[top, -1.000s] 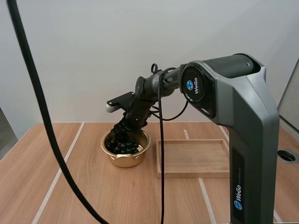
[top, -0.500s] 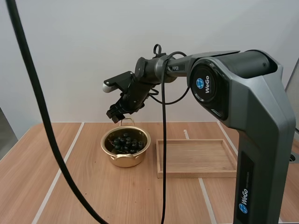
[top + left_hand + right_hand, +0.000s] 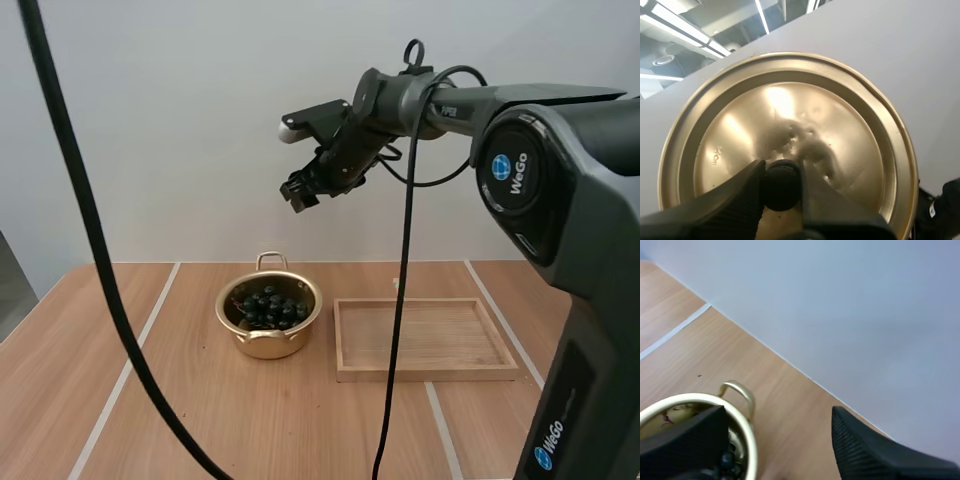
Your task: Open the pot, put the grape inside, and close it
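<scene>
From the high view, the right gripper (image 3: 298,192) has climbed from just over the pot (image 3: 262,345) half a second ago to well above it and farther toward the tray (image 3: 425,372), while the grapes (image 3: 268,307) lie inside the open pot on the table (image 3: 200,420). The left wrist view shows the left gripper (image 3: 781,175) pinching the black knob (image 3: 782,189) of the lid (image 3: 840,140), held up in the air. In the right wrist view the right gripper (image 3: 779,412) stands wide apart and empty, over the pot (image 3: 747,440) and its grapes (image 3: 727,460).
</scene>
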`<move>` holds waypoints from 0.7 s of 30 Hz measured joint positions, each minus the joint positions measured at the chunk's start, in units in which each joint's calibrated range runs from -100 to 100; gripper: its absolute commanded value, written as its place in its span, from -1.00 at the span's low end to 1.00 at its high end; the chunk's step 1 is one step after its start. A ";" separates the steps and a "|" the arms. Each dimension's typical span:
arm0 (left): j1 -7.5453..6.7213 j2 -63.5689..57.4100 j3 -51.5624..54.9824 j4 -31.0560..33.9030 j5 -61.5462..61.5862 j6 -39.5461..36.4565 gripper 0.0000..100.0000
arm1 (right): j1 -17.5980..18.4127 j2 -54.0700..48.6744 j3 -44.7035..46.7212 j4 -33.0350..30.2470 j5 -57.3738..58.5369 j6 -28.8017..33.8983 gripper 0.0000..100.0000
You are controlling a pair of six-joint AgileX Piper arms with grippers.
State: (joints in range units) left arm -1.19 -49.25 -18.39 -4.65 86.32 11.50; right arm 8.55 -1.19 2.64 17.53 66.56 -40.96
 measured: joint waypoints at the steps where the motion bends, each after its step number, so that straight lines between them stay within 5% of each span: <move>1: 0.00 0.59 0.00 -0.29 0.57 0.00 -1.00 | -0.82 -0.99 0.00 -0.11 0.73 0.10 0.96; 12: 0.00 7.19 0.15 -3.81 4.23 -0.52 -1.00 | -10.90 -11.27 0.00 -0.11 8.80 0.39 0.87; 21: 0.00 8.44 9.79 -6.82 4.06 0.24 -1.00 | -14.64 -19.40 0.00 0.00 13.07 1.09 0.87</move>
State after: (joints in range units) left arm -1.19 -40.81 -8.60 -11.47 90.38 11.74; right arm -6.10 -20.59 2.64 17.53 79.63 -39.88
